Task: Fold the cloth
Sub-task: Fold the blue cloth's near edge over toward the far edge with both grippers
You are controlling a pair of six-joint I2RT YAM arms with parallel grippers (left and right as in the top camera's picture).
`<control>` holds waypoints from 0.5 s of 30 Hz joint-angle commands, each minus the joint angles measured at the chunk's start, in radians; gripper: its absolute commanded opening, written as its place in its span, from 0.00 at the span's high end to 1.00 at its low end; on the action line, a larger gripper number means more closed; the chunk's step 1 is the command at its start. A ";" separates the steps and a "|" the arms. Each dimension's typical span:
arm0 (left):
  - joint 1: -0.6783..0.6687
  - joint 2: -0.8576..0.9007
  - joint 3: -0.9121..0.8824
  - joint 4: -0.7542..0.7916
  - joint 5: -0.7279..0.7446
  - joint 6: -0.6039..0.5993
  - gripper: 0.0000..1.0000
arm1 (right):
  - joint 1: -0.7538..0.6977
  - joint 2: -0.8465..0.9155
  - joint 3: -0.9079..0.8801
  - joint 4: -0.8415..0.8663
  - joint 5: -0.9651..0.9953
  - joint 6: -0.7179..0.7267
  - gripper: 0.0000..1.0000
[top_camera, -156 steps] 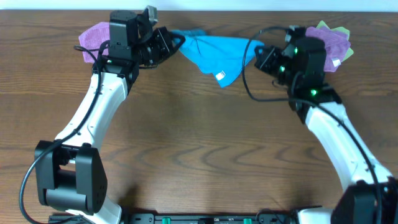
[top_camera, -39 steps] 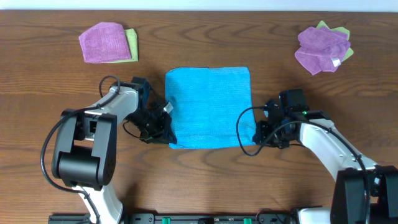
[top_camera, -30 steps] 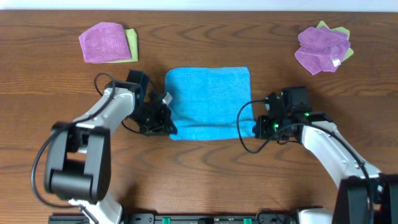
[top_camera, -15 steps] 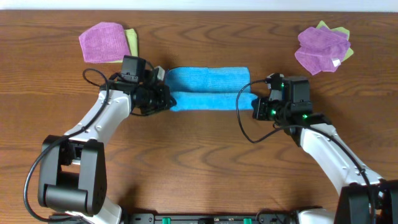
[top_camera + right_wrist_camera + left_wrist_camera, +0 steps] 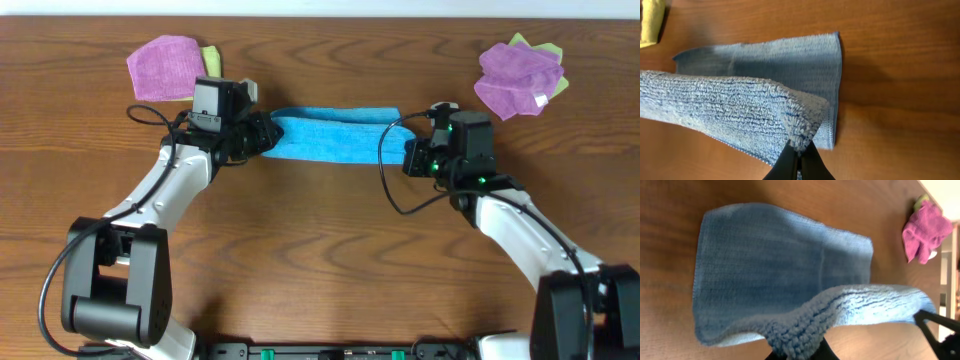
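Note:
The blue cloth (image 5: 332, 134) lies at the table's back middle, doubled over into a narrow strip. My left gripper (image 5: 262, 134) is shut on its left front corner, seen bunched in the left wrist view (image 5: 795, 340). My right gripper (image 5: 408, 150) is shut on its right front corner, pinched between the black fingers in the right wrist view (image 5: 799, 150). Both hold the lifted front edge (image 5: 730, 107) over the lower layer (image 5: 770, 275), which rests flat on the table.
A purple cloth on a green one (image 5: 165, 68) lies at the back left. A pile of purple and green cloths (image 5: 518, 75) lies at the back right, also in the left wrist view (image 5: 925, 230). Cables loop near both wrists.
Both grippers have carried the cloth's front edge away from me toward the back edge. The flat square has become a narrow doubled strip.

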 commanded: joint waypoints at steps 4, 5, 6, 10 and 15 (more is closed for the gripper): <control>0.006 0.014 0.002 0.040 -0.100 -0.037 0.94 | 0.002 0.092 0.096 0.013 0.064 0.014 0.99; 0.006 0.023 0.002 0.054 -0.103 -0.038 0.94 | 0.002 0.109 0.114 0.013 0.071 0.014 0.99; 0.006 0.032 0.002 0.065 -0.104 -0.038 0.94 | 0.002 0.122 0.127 0.014 0.072 0.014 0.99; 0.006 0.086 0.002 0.127 -0.104 -0.055 0.94 | 0.002 0.172 0.175 0.020 0.075 0.014 0.99; 0.006 0.141 0.002 0.217 -0.098 -0.090 0.94 | 0.002 0.230 0.202 0.045 0.085 0.014 0.99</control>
